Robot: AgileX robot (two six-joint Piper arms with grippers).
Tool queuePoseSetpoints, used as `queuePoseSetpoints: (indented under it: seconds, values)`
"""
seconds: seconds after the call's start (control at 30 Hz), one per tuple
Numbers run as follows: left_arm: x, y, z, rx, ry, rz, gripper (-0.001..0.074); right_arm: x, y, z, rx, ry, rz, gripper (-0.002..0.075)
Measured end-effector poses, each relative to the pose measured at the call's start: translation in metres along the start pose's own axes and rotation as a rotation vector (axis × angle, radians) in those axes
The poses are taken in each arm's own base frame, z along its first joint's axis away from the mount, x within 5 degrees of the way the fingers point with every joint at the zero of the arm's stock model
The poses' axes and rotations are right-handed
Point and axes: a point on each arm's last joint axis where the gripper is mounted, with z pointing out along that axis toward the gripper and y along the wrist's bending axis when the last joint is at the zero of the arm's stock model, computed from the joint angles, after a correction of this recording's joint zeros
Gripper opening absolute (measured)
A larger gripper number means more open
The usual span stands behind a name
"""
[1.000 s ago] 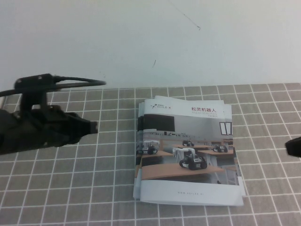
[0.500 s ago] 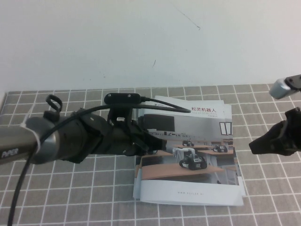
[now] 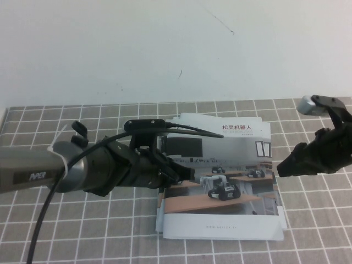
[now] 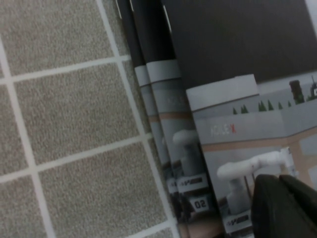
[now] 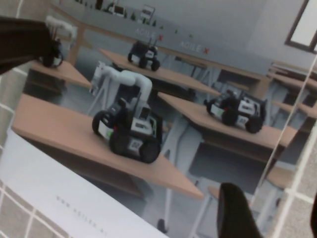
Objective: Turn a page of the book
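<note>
In the last second I've brought both hands in. My left hand (image 3: 184, 175), grip state unclear, presses the book's (image 3: 220, 181) left edge at frame centre; right hand (image 3: 283, 168), fingers apart, hovers at the page's (image 3: 231, 165) right edge, still flat.

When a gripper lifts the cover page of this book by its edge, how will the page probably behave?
The page looks thin and glossy, so it will probably bend rather than stay flat, and may slip. The book seems light and may slide on the mat. Left gripper is at its left edge, right gripper at the right.
</note>
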Motion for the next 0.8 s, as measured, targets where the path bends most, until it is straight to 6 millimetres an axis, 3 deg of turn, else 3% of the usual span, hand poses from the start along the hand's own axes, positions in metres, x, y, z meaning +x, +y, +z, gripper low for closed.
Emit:
queuePoseSetpoints:
  seconds: [0.3,0.8]
  values:
    - [0.0,0.0,0.0,-0.002,-0.003,-0.002,-0.0003,0.0,-0.011,0.032,-0.108,0.002,0.183,0.0342]
    - [0.0,0.0,0.0,-0.001,-0.002,0.0,-0.0003,0.011,-0.021,0.055,-0.168,0.073,0.256,0.0343]
